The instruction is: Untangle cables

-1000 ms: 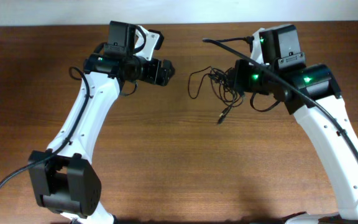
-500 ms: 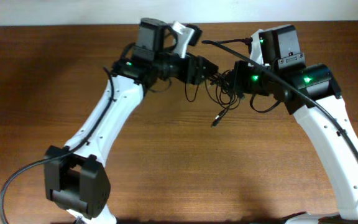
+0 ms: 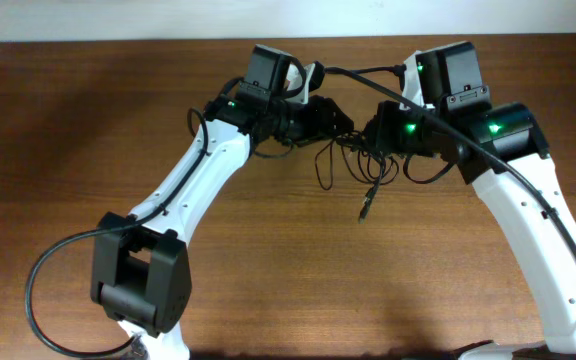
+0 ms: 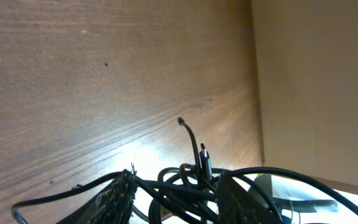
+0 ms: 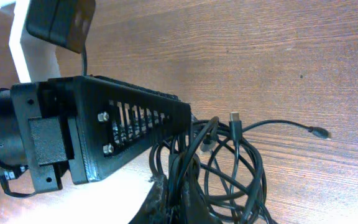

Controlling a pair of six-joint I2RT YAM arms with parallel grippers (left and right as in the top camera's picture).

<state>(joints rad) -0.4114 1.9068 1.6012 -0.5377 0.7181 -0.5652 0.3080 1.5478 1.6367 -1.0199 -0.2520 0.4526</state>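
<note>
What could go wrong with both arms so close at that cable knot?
1. The left tool and right tool sit very close together at the cables; they could collide.
2. The open left tool straddles several strands at once, so closing and pulling might tighten the knot rather than free it.

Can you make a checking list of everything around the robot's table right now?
Surface: brown wooden table.
Job's things: cable clump between the two grippers; one plug end trails out below it.
Clutter: nothing seen.
Grippers: right gripper shut on the clump; left gripper has a finger on each side of it, grip unclear.
Cables: thick arm cables on both arms.
Surroundings: pale wall behind the table.
</note>
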